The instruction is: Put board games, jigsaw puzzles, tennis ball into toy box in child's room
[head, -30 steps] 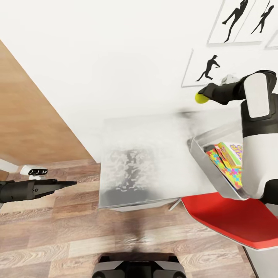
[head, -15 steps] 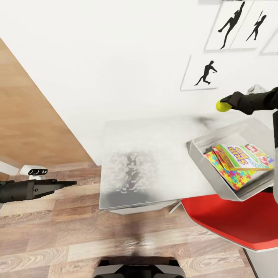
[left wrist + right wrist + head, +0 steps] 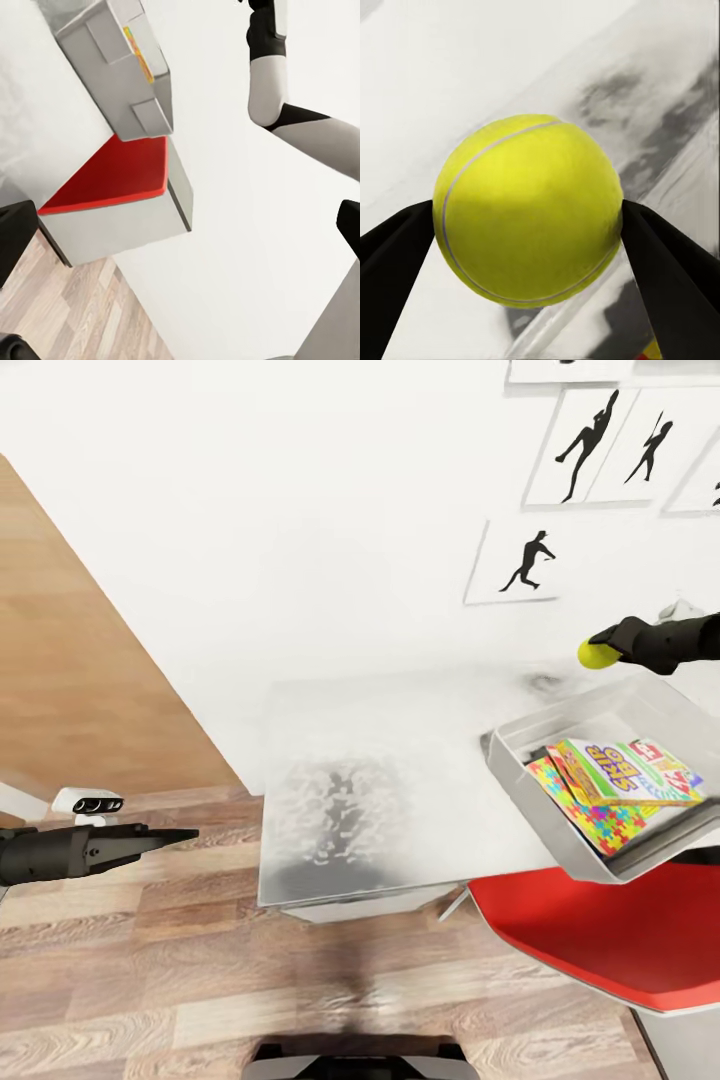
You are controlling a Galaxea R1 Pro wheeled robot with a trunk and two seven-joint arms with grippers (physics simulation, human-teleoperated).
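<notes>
tennis ball (image 3: 529, 210) is pinched between the two dark fingers of the right gripper (image 3: 600, 648), one pad on each side at its widest part, so the grip is centred and the ball looks unlikely to squirt out. in the head view the ball (image 3: 592, 654) hangs in the air above the pale grey table (image 3: 390, 780), just beyond the far rim of the toy box (image 3: 560, 722), not yet over its opening. being carried high like that makes sense: the bin has sloping walls, and the ball has to clear the rim before it can be let go. inside the box lie a jigsaw puzzle (image 3: 590, 815) and, on top of it, a yellow board game (image 3: 600, 772) with a second printed cover (image 3: 672, 768) partly under it; the stack is tilted, leaning against the walls, so a dropped ball would probably roll to the low side but stay in. the box itself overhangs the table's near edge above a red chair seat (image 3: 600, 930), so a gentle release is wiser than a toss. the left gripper (image 3: 180, 836) is parked well apart over the wood floor (image 3: 150, 980), its fingers spread wide open and holding nothing, simply out of the way. on my reading, what remains is a short move toward the box and an opening of the fingers.
</notes>
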